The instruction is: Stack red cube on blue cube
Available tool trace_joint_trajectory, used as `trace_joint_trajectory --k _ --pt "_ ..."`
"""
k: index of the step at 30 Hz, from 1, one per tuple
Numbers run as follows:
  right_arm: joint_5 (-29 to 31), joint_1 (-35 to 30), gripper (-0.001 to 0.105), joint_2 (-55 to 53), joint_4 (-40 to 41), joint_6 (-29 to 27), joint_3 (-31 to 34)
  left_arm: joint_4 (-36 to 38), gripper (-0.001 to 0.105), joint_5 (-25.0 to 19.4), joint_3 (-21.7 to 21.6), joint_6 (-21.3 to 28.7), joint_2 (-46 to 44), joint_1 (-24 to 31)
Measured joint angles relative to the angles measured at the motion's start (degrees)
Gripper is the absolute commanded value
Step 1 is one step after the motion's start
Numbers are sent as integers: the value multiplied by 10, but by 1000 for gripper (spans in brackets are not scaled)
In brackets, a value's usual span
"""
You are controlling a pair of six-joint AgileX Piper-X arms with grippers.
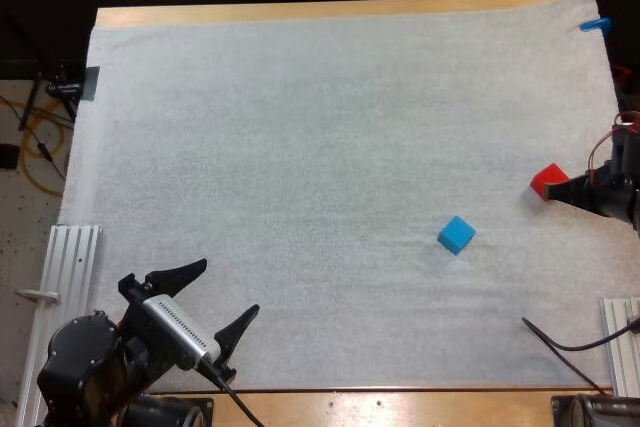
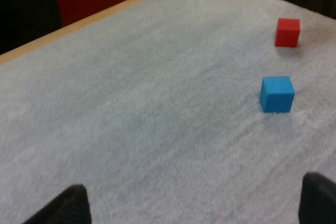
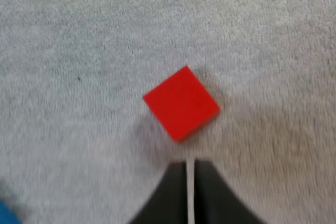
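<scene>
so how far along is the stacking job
Nothing done yet: the red cube sits on the white mat, apart from the blue cube. In hand: the right end effector is well above the red cube, shut, gripping nothing. The left end effector is open, far from both. Left: open, grasp red, lift, set on blue.

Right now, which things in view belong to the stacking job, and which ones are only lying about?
For the job:
- red cube
- blue cube
- right gripper, shut, tips well above the red cube
- left gripper, open, far from both cubes

Only lying about:
- white mat
- wooden table
- metal rail beside the mat
</scene>
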Motion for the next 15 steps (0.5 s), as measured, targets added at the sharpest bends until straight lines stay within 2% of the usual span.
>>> trace_joint_trajectory --k 8,10,13,15 --pt "0 0 0 -2 0 0 -5 -5 76 34 0 0 9 0" --pt "0 0 7 -2 0 0 -5 -5 76 39 0 0 9 0" --pt "0 0 43 -2 0 -4 -5 -5 76 56 0 0 9 0" --pt "-2 0 73 -2 0 -12 -5 -5 76 59 0 0 9 -4"
